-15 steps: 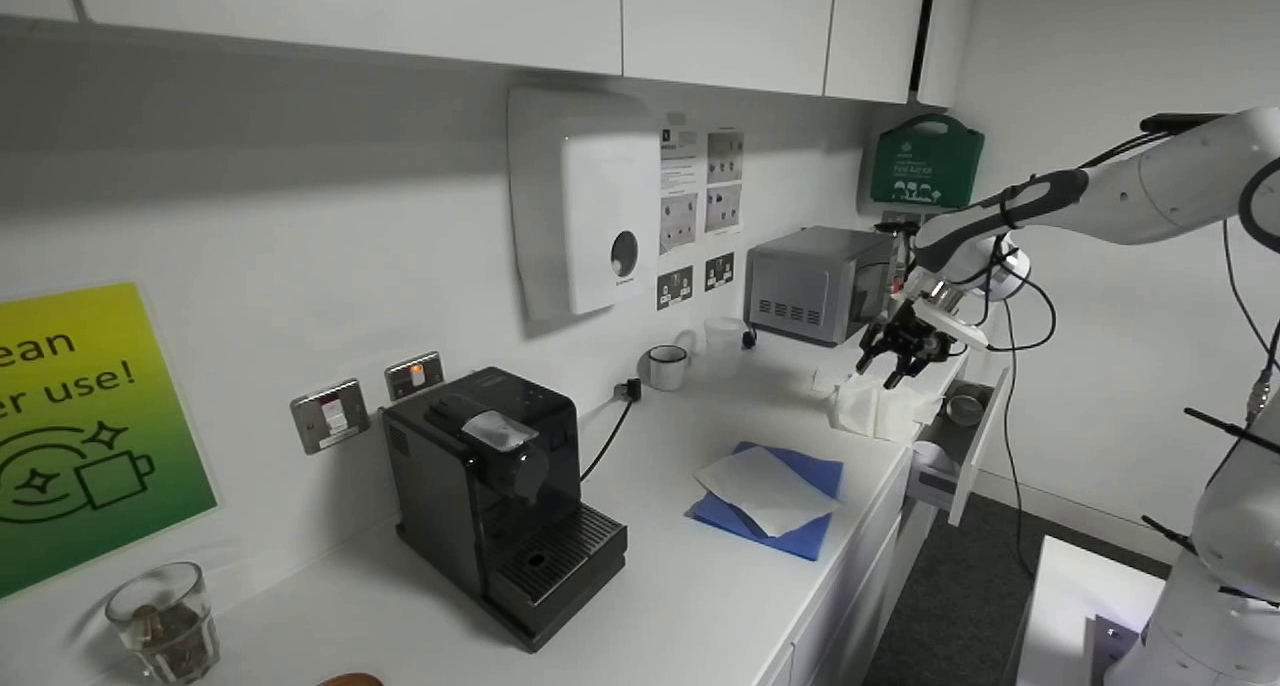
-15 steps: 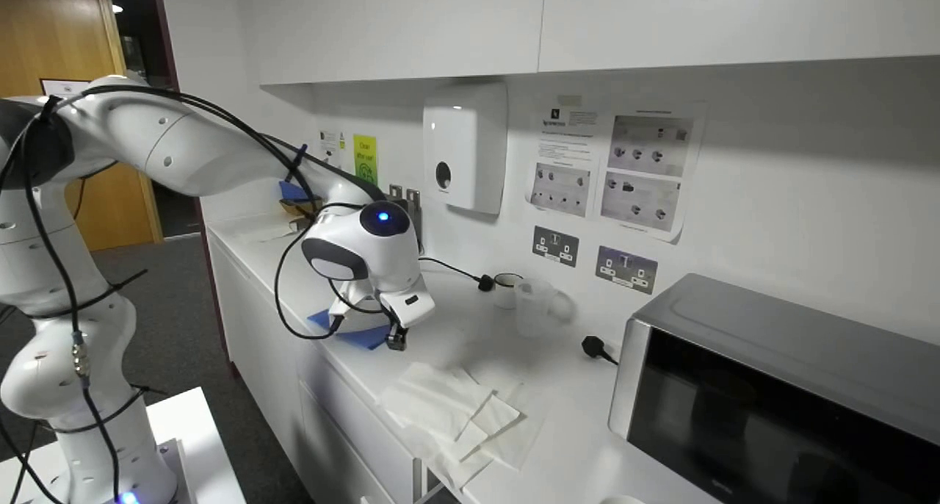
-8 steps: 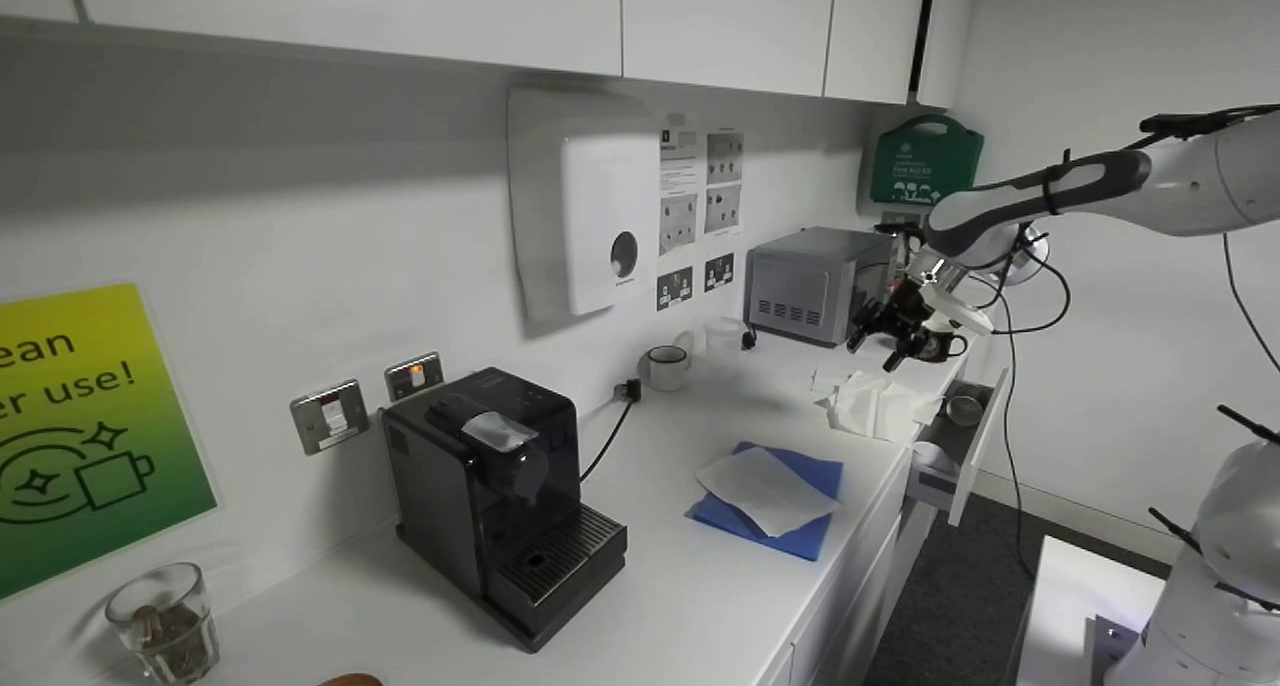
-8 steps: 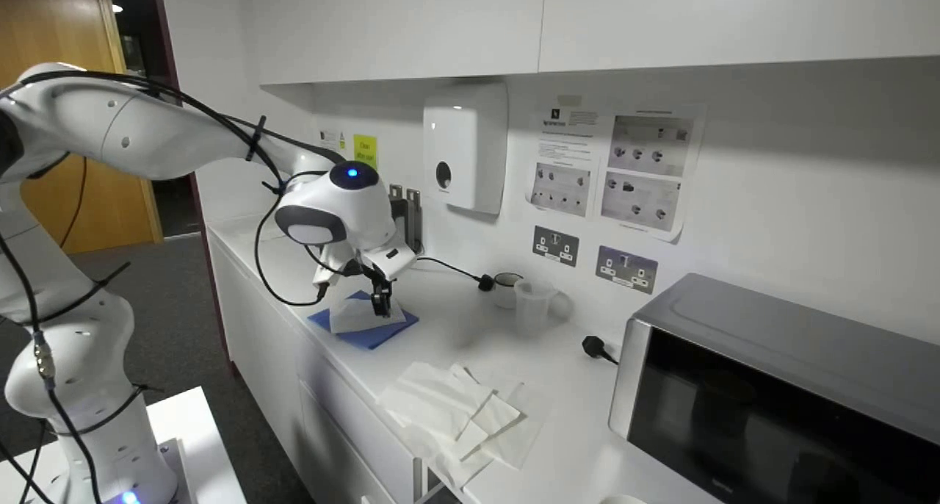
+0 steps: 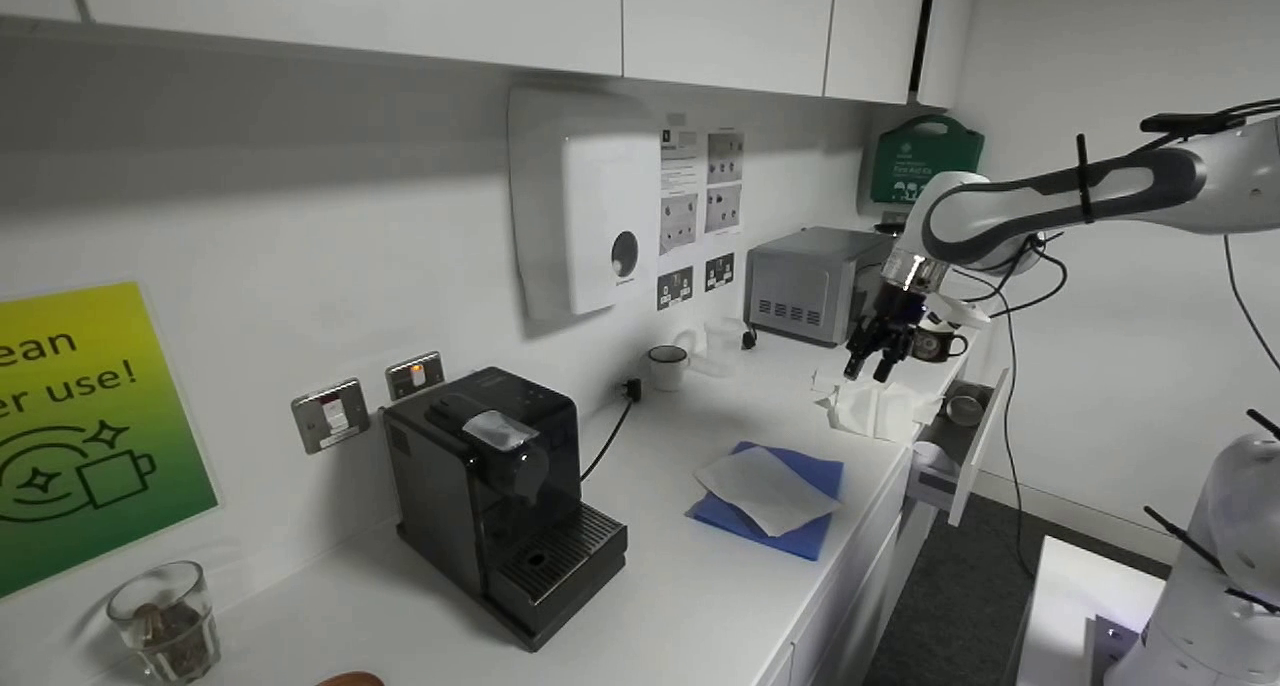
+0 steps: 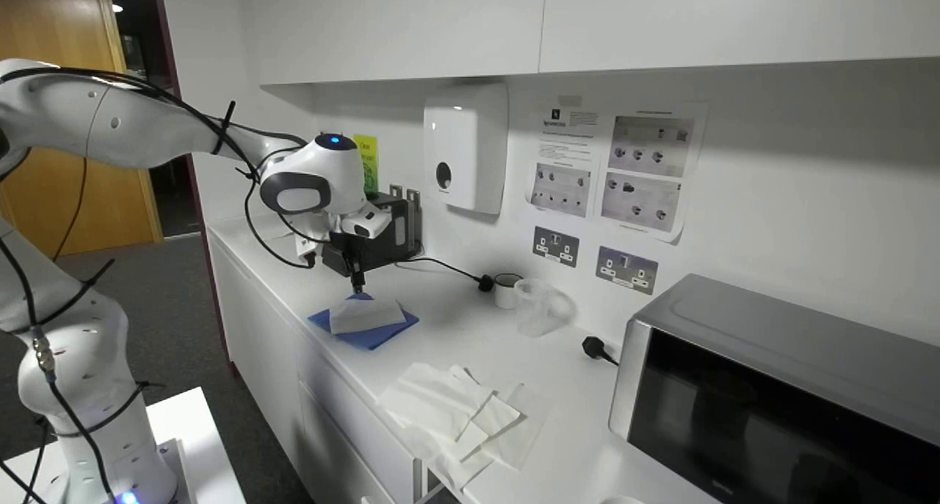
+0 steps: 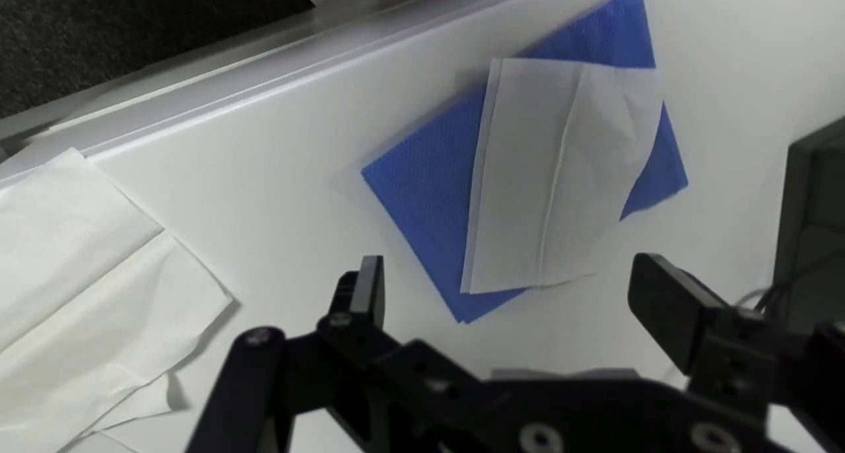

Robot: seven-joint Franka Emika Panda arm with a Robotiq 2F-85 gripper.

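Along the long white desk [image 6: 580, 394], the jointed white robot arm [image 6: 132, 122] has been shifted within the last second, as both exterior views show, and its wrist has been turned more nearly upright. The silver-grey, boxy metal microwave oven [image 5: 790, 286] has been left unmoved, far and to the right in an exterior view; the black box-shaped coffee machine [image 5: 440, 496] is set near and to the left there. No change is seen in the loose heap of creased white paper sheets [image 7: 79, 261], spread at the left of the wrist view by the desk's edge. To its right, a flat blue square of cloth [image 7: 422, 182] is laid, and a creased white rectangular paper sheet [image 7: 515, 175] is rested askew on top of it, blue corners being left bare. The dark two-fingered end effector [image 7: 508, 281] is held above the desk with its fingers spread wide; nothing is gripped. For the work in hand, the change is judged to be one of position only: no paper is being carried. Near the wall, a translucent plastic jug [image 6: 532, 313] is placed beside a small white dark-rimmed mug [image 6: 504, 297].
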